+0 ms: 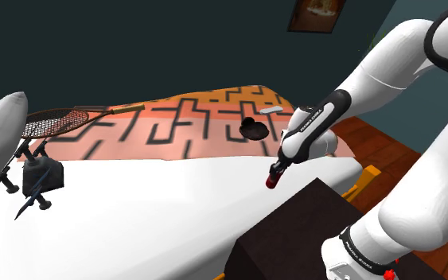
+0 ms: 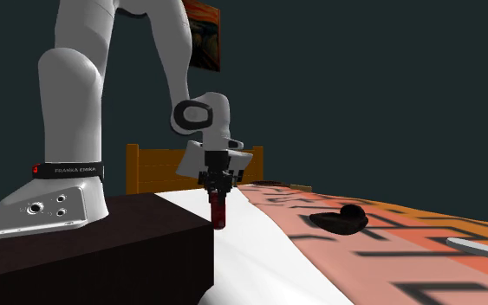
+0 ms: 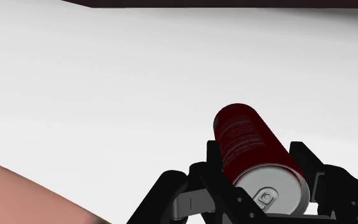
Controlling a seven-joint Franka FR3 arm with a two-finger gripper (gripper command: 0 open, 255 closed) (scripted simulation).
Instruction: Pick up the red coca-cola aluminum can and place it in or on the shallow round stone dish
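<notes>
Silver-topped and very near the wrist camera, the red can (image 3: 244, 137) sits pinched between the two black fingers (image 3: 214, 154) of the gripper (image 3: 258, 154), its pull tab facing the lens and its body pointing away toward the white sheet (image 3: 107, 95). From the shoulder view the gripper (image 1: 276, 170) points down with the can (image 1: 272, 180) hanging from it, just beside the upper corner of the dark stand (image 1: 294, 231) and over the sheet (whether the can's base touches the cloth cannot be told). The second exterior view shows the can (image 2: 219, 212) roughly upright under the gripper (image 2: 218, 185), next to the stand's edge (image 2: 103, 251). A dark, shallow round dish (image 1: 254, 129) lies well apart from the can, farther along the bed on a salmon cover (image 1: 190, 131) marked with black maze lines; the second exterior view has the dish (image 2: 340, 221) on that same cover. A racket (image 1: 55, 122) lies at the cover's far end toward the shoulder view's left. A wooden headboard (image 2: 146, 169) stands behind the arm, and a framed picture (image 1: 317, 14) hangs on the dark wall.
</notes>
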